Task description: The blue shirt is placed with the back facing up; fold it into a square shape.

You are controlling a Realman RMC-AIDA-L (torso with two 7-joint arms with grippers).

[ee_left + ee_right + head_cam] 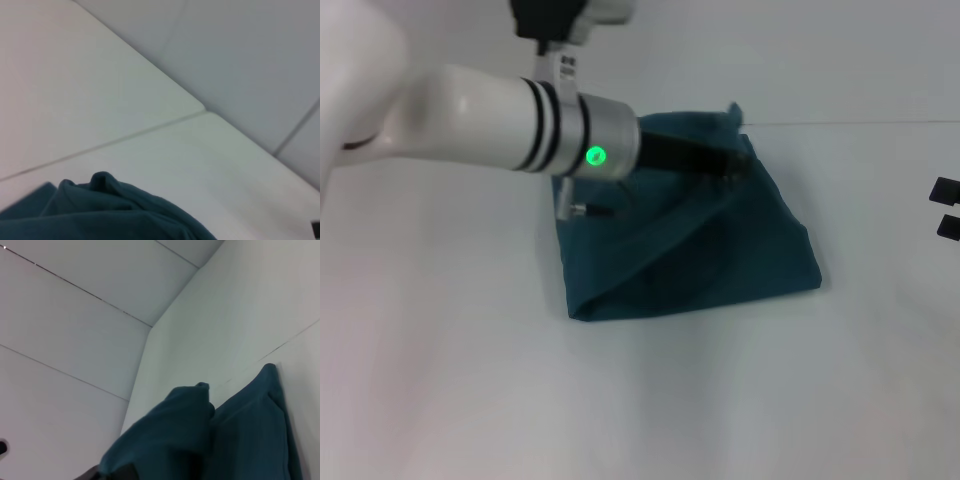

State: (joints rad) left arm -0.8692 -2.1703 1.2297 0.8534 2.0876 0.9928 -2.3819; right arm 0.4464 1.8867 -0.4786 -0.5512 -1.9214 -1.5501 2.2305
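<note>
The blue shirt lies partly folded in the middle of the white table, a rough dark teal square with a diagonal crease. My left arm reaches across it from the left. Its dark left gripper sits at the shirt's far right part, shut on a raised fold of cloth. That lifted fold of the blue shirt humps up in the right wrist view, and the left wrist view shows bunched cloth of the blue shirt. My right gripper waits at the right edge, open and away from the shirt.
The white table stretches on all sides of the shirt. A seam line runs across the table behind the shirt. A pale wall stands beyond the table's far edge.
</note>
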